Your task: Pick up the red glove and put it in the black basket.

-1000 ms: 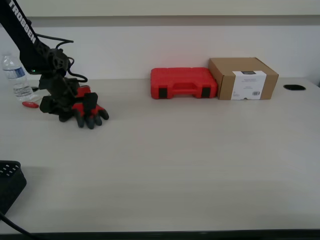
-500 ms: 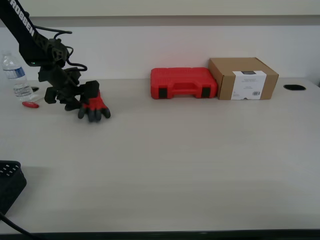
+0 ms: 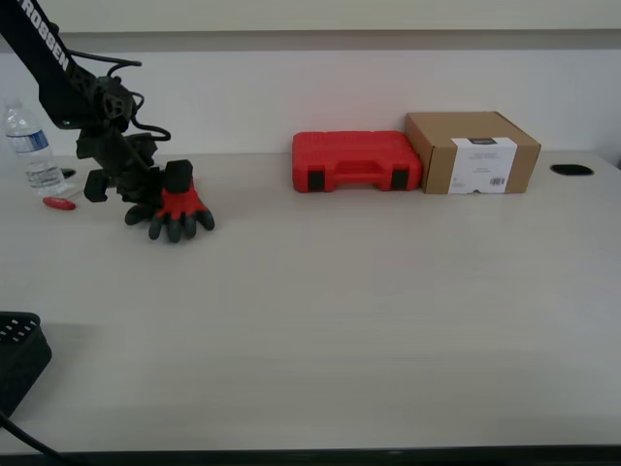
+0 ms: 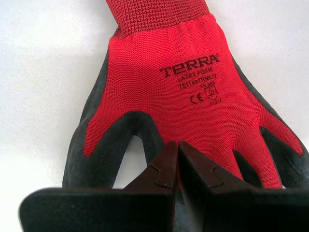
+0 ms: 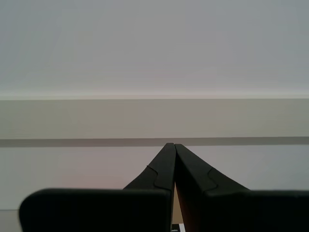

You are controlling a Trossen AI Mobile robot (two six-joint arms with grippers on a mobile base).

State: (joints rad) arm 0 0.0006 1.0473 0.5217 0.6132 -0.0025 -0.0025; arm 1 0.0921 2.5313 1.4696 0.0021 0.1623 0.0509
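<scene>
The red glove (image 3: 180, 206), red knit with dark coated fingers, is at the exterior view's left, its fingertips low by the table. My first gripper (image 3: 167, 186) is right over it. In the first wrist view the jaws are pressed together, and my first gripper (image 4: 177, 143) has its tips on the red glove (image 4: 183, 92) where the red back meets the dark coating, pinching it. The black basket (image 3: 19, 357) shows only partly at the exterior view's lower left corner. My second gripper (image 5: 173, 144) is shut on nothing and faces a pale wall.
A water bottle (image 3: 29, 146) and a small red-handled tool (image 3: 59, 203) lie behind the arm. A red hard case (image 3: 356, 160) and a cardboard box (image 3: 473, 152) stand at the back. A dark hole (image 3: 571, 170) is at the far right.
My first gripper has risen from the table and closed on the glove. The glove has shifted slightly toward the wall and lies flat on the table, with more of its red back showing.
</scene>
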